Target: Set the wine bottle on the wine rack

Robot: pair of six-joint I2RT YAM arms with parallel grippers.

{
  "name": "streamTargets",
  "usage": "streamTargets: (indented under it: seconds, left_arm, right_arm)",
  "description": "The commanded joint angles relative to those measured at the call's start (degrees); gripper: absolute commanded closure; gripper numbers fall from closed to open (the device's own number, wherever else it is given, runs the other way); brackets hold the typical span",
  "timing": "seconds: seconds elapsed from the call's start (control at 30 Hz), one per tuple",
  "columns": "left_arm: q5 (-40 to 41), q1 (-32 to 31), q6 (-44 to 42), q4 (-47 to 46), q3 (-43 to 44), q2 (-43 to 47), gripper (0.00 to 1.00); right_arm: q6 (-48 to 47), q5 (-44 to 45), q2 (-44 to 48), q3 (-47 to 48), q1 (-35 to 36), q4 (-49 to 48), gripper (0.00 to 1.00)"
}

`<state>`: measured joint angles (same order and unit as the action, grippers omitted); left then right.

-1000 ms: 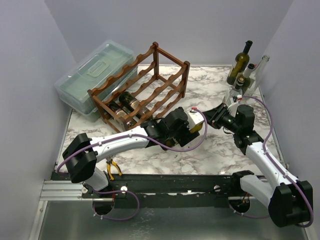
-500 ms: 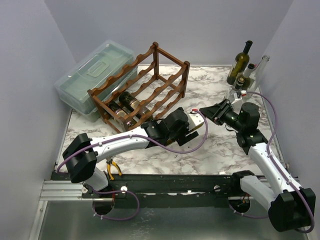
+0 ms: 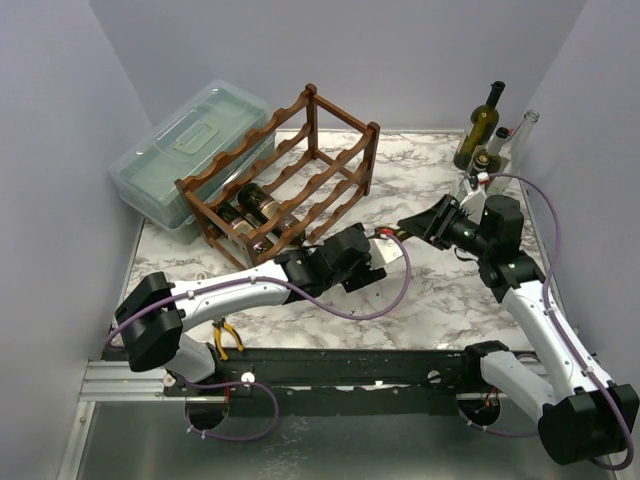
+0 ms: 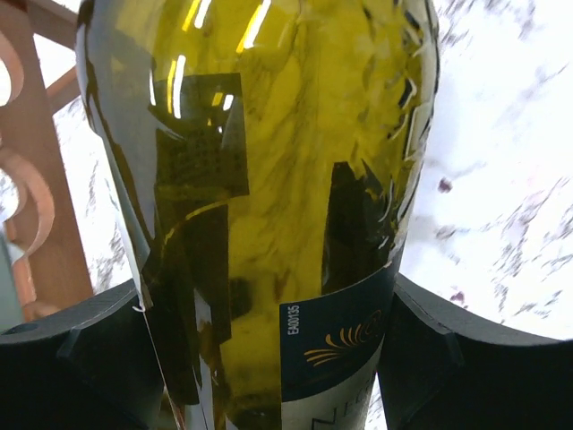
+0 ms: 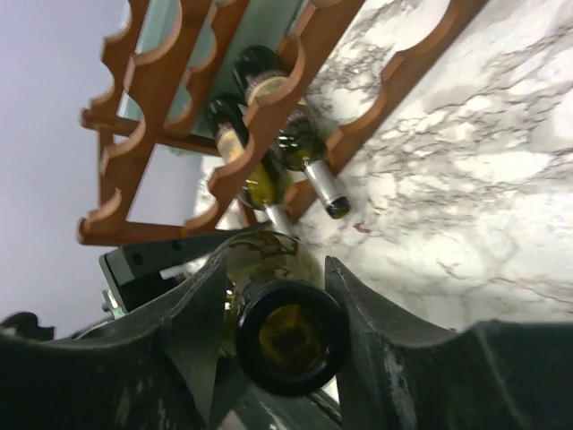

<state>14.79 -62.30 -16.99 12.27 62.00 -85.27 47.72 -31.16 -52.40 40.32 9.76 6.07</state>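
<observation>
Marble tabletop [image 3: 440, 295], grey walls [image 3: 400, 50]; left claw [image 4: 269, 358] clamps wine bottle [image 4: 269, 179]; right claw [image 5: 276, 278] grip unclear

In the left wrist view the wine bottle [image 4: 269, 179] overran the frame top and bottom, so we saw neither end, and its label [image 4: 336, 354] was cut to a few letters we could not read. From above, the left gripper [image 3: 383, 251] and right gripper [image 3: 406, 223] covered nearly all of it. The right wrist view showed its mouth, part of the body visible behind; whether the fingers [image 5: 201, 313] touched the glass we could not tell. The wine rack [image 5: 152, 98] ran off that view's top edge, its rails masking the stored bottles [image 5: 255, 175].
</observation>
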Motion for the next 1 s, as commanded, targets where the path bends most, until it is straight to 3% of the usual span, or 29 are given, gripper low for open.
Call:
streamTargets:
  seconds: [0.0, 0.17, 0.37, 0.5, 0.67, 0.77, 0.97]
  left_arm:
    - [4.81, -1.29, -8.51, -2.53, -3.15, 5.90, 1.00]
    - [4.82, -3.70, -14.07, -8.29, -8.02, 10.03, 1.00]
    - [5.60, -6.94, -24.54, -14.78, -15.09, 14.55, 1.00]
    - [6.32, -7.73, -29.30, -17.86, -18.70, 17.51, 1.00]
    - [6.13, -8.03, -34.25, -19.13, -21.32, 19.74, 1.00]
    - [6.39, -8.35, -36.50, -20.67, -22.97, 20.87, 1.00]
    - [6.96, -9.01, -40.02, -21.82, -24.68, 22.11, 1.00]
  right_arm:
    - [-14.11, 0.72, 0.38, 6.55, -0.01, 15.33, 0.46]
    - [-23.00, 8.26, 0.84, 15.06, -0.02, 26.10, 0.34]
    - [-31.83, 9.02, 0.48, 25.15, -0.03, 36.70, 0.24]
    - [-36.85, 1.61, -1.36, 29.58, 0.22, 43.92, 0.24]
    - [-36.58, -12.76, 1.33, 25.50, 2.65, 40.40, 0.17]
    - [-37.11, -13.12, 2.05, 22.97, 7.43, 39.91, 0.10]
    - [-37.87, -2.38, -1.28, 21.92, 20.60, 43.59, 0.04]
